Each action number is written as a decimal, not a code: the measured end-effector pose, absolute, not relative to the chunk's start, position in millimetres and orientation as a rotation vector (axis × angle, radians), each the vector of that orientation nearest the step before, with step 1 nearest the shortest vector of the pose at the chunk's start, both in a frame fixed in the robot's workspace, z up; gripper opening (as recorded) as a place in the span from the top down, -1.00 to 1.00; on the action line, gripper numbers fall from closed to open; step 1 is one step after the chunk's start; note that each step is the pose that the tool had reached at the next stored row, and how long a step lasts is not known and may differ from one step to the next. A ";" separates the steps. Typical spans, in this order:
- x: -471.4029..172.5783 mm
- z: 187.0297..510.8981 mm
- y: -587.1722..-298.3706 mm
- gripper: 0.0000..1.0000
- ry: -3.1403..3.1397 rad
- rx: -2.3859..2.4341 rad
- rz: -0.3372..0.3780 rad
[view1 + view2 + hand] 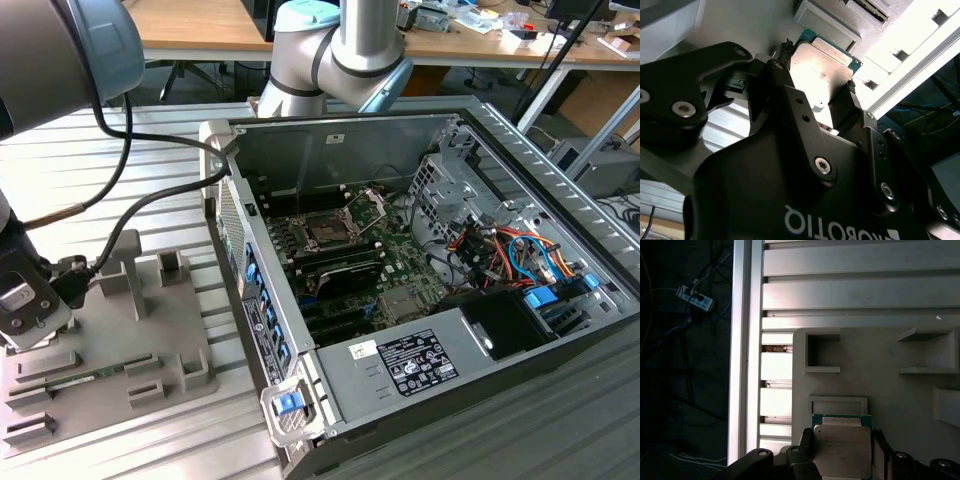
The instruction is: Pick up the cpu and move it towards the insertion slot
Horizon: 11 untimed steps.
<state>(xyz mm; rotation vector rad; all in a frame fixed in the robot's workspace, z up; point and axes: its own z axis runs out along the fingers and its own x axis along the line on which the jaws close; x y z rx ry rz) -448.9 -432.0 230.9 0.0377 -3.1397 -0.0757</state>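
The cpu [822,70] is a silvery square chip with a thin green rim, seen in both wrist views between my black fingers [785,75]. My gripper [816,72] is shut on the cpu [842,450], one finger against each side edge. It hangs just over the grey plastic tray [880,355]. In the exterior view the gripper [25,310] is at the far left above that tray [150,330]. The insertion slot [328,232] lies inside the open computer case, its silver retaining plate [370,205] hinged up.
The open computer case [420,300] fills the exterior view's right, with a tall side wall [250,290] facing the tray. A green memory stick [70,380] lies in the tray. Black cables [150,200] hang from the arm. The table is slatted aluminium [840,290].
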 end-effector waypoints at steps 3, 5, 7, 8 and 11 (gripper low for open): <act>-448.9 231.7 -432.0 -0.09 -3.140 0.038 -0.076; -449.0 232.3 -432.0 -0.09 -3.140 0.038 -0.076; -448.9 233.1 -432.0 -0.09 -3.140 0.038 -0.076; -448.9 233.5 -432.0 -0.09 -3.140 0.038 -0.076; -448.9 234.5 -432.0 -0.09 -3.140 0.038 -0.076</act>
